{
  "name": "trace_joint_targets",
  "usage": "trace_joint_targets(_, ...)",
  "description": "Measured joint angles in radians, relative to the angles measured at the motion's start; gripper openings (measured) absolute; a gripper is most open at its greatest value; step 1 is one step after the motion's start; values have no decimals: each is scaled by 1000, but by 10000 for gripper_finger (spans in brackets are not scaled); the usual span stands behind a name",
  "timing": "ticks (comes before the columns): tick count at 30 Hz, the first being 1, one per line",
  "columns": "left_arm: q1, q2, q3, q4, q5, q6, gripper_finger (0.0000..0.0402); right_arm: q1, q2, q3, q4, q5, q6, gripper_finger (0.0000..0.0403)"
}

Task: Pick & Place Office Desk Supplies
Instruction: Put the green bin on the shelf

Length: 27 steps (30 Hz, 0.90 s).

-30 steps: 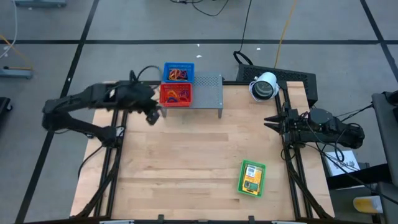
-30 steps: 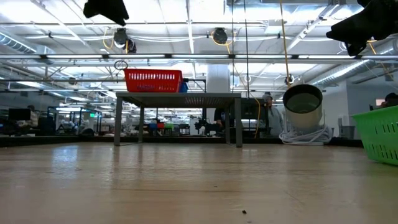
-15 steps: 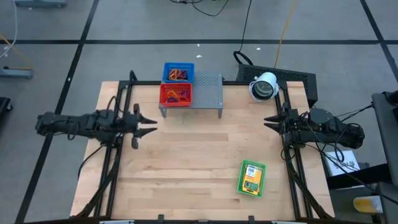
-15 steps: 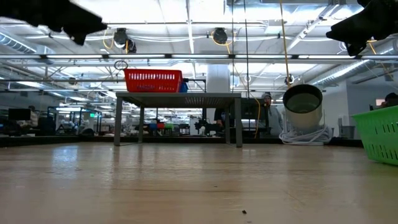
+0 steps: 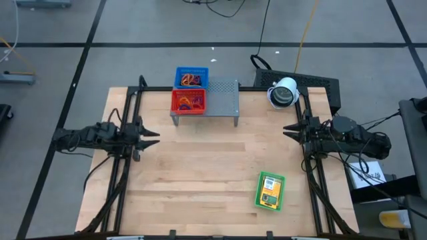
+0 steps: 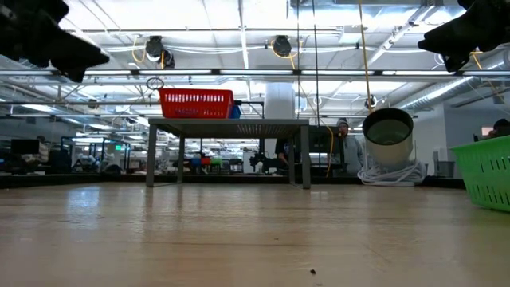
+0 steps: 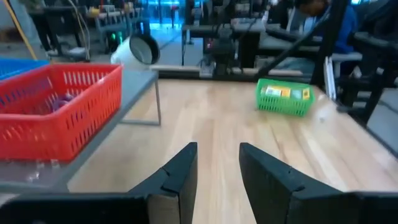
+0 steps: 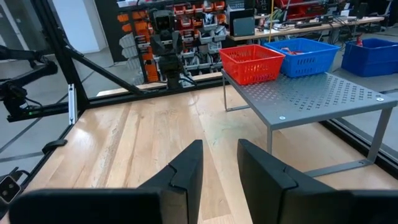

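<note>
**Both hands empty, supplies in baskets**

Left hand [image 5: 155, 138] narrow gap, holding nothing, arm level over worktop [image 5: 207, 173] edge. Supplies [image 5: 189, 102] ahead in red basket [image 5: 189, 111] on shelf [image 5: 223, 100]. Right hand [image 5: 288, 129] same, opposite edge.

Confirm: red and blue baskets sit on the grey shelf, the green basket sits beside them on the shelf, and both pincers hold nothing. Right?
Not quite. The high view shows the green basket on the bare tabletop near the front right, not on the grey shelf. The red basket and blue basket are on the shelf; the left pincer and right pincer hold nothing.
</note>
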Motion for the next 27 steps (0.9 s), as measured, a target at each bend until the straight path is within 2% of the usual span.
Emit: trace_joint_targets(27,0,0,2,53,-1,-4,129,0,0,0,1,0,0,89)
